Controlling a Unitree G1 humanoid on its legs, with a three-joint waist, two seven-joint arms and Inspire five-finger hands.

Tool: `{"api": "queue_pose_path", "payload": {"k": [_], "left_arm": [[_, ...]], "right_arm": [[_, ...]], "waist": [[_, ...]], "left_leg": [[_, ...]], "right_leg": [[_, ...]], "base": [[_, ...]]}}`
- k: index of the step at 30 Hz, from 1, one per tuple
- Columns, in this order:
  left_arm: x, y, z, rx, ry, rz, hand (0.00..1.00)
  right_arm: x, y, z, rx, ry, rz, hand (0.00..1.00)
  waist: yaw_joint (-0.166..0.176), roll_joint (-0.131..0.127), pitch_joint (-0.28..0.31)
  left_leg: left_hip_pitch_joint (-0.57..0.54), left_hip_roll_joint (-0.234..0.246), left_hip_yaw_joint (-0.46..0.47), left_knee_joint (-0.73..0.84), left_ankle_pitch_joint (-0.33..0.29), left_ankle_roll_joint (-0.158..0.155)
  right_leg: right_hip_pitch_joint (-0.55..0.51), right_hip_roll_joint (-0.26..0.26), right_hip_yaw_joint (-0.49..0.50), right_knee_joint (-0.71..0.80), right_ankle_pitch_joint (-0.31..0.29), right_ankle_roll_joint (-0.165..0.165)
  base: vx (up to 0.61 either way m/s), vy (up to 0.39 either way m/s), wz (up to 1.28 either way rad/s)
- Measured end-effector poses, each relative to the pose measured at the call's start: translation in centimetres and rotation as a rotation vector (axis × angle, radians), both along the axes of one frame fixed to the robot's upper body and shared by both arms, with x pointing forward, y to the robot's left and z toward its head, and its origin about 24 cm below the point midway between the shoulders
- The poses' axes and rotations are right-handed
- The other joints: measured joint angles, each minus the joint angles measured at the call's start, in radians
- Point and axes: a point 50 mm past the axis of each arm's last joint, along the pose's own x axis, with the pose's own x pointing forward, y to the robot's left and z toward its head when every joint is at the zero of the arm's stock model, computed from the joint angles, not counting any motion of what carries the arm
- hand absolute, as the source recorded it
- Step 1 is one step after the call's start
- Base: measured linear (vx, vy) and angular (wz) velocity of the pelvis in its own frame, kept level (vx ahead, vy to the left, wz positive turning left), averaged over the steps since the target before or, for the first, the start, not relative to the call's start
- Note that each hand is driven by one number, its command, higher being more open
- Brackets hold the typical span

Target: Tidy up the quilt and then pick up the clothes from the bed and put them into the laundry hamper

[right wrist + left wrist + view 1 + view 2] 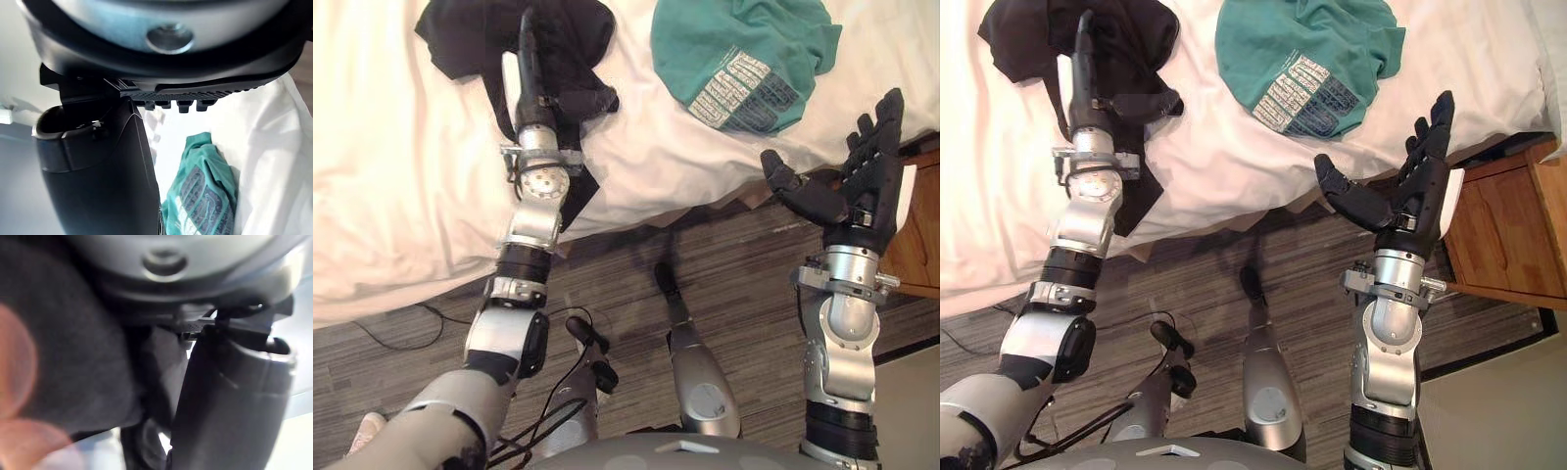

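Bedroom, looking down on a white quilt (pixel 391 176) spread over the bed, grey wood-look floor (pixel 734 255) at the near side. Quilt fairly flat, soft creases only, near edge hanging over the bed side; judged tidied or close to it.

Two task garments on top, well apart. Black garment (pixel 460 34) far left, bunched, one part hanging over the near bed edge. Teal T-shirt (pixel 744 49) far centre-right, crumpled, print side up.

Left robot hand (pixel 530 78) laid edge-on on the black garment, fingers straight and pointing far, thumb out to the right. Touching cloth, no curl round it seen, so no grip made. Likely placed there to gather or pin the cloth ahead of a grasp. Left wrist view: dark cloth close against that robot hand.

Right robot hand (pixel 871 166) held up off the near-right bed corner, palm facing left, fingers straight, thumb spread, empty. Probably parked clear, or ready for the teal T-shirt lying beyond it.

Wooden nightstand (pixel 1513 225) just beside that robot hand, close against the bed: risk of a knock on any swing right. Hanging part of the black garment runs beside the left wrist, could snag on lifting.

Step judged: first garment pick-up, nothing collected yet.
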Motion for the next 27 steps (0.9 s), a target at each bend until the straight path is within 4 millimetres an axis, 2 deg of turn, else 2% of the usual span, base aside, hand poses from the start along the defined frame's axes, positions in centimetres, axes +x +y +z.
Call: {"api": "queue_pose_path", "payload": {"k": [3, 6, 10, 12, 13, 15, 16, 17, 19, 20, 21, 22, 23, 24, 27], "left_arm": [[0.4, -0.8, -1.1, 0.104, 0.043, 0.032, 0.00], [0.6, -0.3, -1.9, 0.134, 0.076, 0.056, 0.00], [0.4, 0.8, -5.0, 0.093, 0.179, 0.039, 0.00], [0.0, 0.7, -6.2, 0.088, 0.211, 0.022, 0.00], [-0.5, 0.0, -7.0, 0.140, 0.220, -0.006, 0.00], [-2.2, -1.9, -8.2, 0.225, 0.206, -0.090, 0.00], [-4.1, -3.2, -9.2, 0.254, 0.193, -0.163, 0.00], [-5.2, -3.9, -9.8, 0.258, 0.190, -0.202, 0.00], [-9.6, -6.1, -12.2, 0.166, 0.218, -0.384, 0.00], [-10.7, -6.5, -12.9, 0.141, 0.240, -0.420, 0.00], [-12.8, -7.0, -14.4, 0.071, 0.297, -0.487, 0.00], [-14.6, -7.3, -15.8, 0.001, 0.361, -0.528, 0.00], [-15.4, -7.3, -16.4, -0.027, 0.391, -0.539, 0.00], [-17.4, -6.9, -17.7, -0.133, 0.462, -0.558, 0.00], [-18.6, -6.5, -18.1, -0.217, 0.494, -0.582, 0.00]], "right_arm": [[-0.5, -0.4, 0.9, -0.004, -0.050, -0.031, 1.00], [-0.5, -1.1, 1.6, 0.007, -0.084, -0.066, 1.00], [-0.4, -1.1, 1.9, 0.027, -0.106, -0.086, 1.00], [-0.2, -0.9, 2.2, 0.026, -0.121, -0.080, 1.00], [0.0, -0.9, 2.6, 0.009, -0.130, -0.086, 1.00], [0.6, -1.3, 2.7, -0.038, -0.128, -0.108, 1.00], [1.3, -1.6, 2.5, -0.059, -0.106, -0.131, 1.00], [1.7, -1.8, 2.3, -0.074, -0.090, -0.142, 1.00], [3.7, -2.9, 1.3, -0.088, -0.004, -0.163, 1.00], [4.2, -3.3, 1.0, -0.091, 0.026, -0.169, 1.00], [5.1, -3.9, 0.3, -0.093, 0.085, -0.181, 1.00], [5.8, -4.3, -0.2, -0.088, 0.131, -0.189, 1.00], [6.1, -4.5, -0.5, -0.086, 0.151, -0.193, 1.00], [7.1, -4.9, -1.2, -0.116, 0.219, -0.205, 1.00], [7.9, -6.3, -1.3, -0.176, 0.286, -0.251, 1.00]], "waist": [[0.012, 0.004, -0.003], [0.033, 0.008, -0.007], [0.054, 0.029, -0.072], [0.057, 0.039, -0.080], [0.057, 0.046, -0.085], [0.056, 0.052, -0.088], [0.057, 0.052, -0.089], [0.060, 0.053, -0.089], [0.086, 0.055, -0.090], [0.094, 0.056, -0.089], [0.113, 0.060, -0.088], [0.127, 0.065, -0.085], [0.136, 0.066, -0.085], [0.146, 0.070, -0.083], [0.165, 0.084, -0.075]], "left_leg": [[-0.001, 0.009, 0.000, 0.000, 0.005, 0.003], [0.015, 0.021, -0.003, 0.000, 0.015, 0.006], [0.015, 0.029, -0.010, 0.000, 0.007, 0.003], [0.018, 0.033, -0.029, -0.001, 0.009, 0.003], [0.019, 0.034, -0.051, -0.001, 0.013, 0.002], [0.013, 0.031, -0.102, -0.001, 0.024, 0.000], [0.007, 0.030, -0.138, -0.001, 0.038, 0.000], [-0.003, 0.030, -0.156, -0.001, 0.046, 0.004], [-0.043, 0.028, -0.224, -0.001, 0.074, 0.007], [-0.053, 0.027, -0.240, -0.001, 0.080, 0.006], [-0.069, 0.023, -0.268, -0.001, 0.090, 0.006], [-0.082, 0.015, -0.291, 0.000, 0.100, 0.009], [-0.087, 0.013, -0.299, 0.000, 0.103, 0.011], [-0.101, 0.004, -0.327, 0.000, 0.113, 0.010], [-0.110, -0.001, -0.347, -0.001, 0.109, 0.009]], "right_leg": [[0.001, 0.003, -0.024, 0.001, 0.008, -0.003], [0.018, 0.014, -0.036, 0.001, 0.025, -0.005], [0.021, 0.021, -0.052, 0.001, 0.025, -0.005], [0.037, 0.021, -0.071, 0.000, 0.024, -0.005], [0.051, 0.019, -0.094, -0.003, 0.021, -0.008], [0.081, 0.011, -0.142, -0.016, 0.008, -0.023], [0.091, 0.008, -0.173, -0.016, -0.004, -0.030], [0.093, 0.006, -0.190, -0.016, -0.008, -0.033], [0.091, 0.000, -0.246, -0.017, -0.018, -0.035], [0.092, -0.001, -0.259, -0.017, -0.021, -0.037], [0.093, -0.002, -0.284, -0.016, -0.022, -0.038], [0.095, -0.002, -0.308, -0.014, -0.023, -0.039], [0.095, -0.005, -0.317, -0.013, -0.024, -0.040], [0.097, -0.012, -0.342, -0.005, -0.029, -0.042], [0.097, -0.024, -0.359, 0.007, -0.033, -0.042]], "base": [[0.03, -0.021, 0.10], [0.03, -0.019, 0.02], [0.03, -0.020, 0.04], [0.03, -0.026, 0.20], [0.02, -0.031, 0.48], [0.01, -0.027, 0.66], [0.01, -0.017, 0.64], [0.01, -0.037, 0.82], [0.00, -0.032, 0.79], [-0.02, -0.017, 0.74], [-0.04, -0.002, 0.70], [-0.04, 0.007, 0.64], [-0.06, 0.027, 0.64], [-0.06, 0.030, 0.44], [-0.08, 0.034, 0.34]]}}
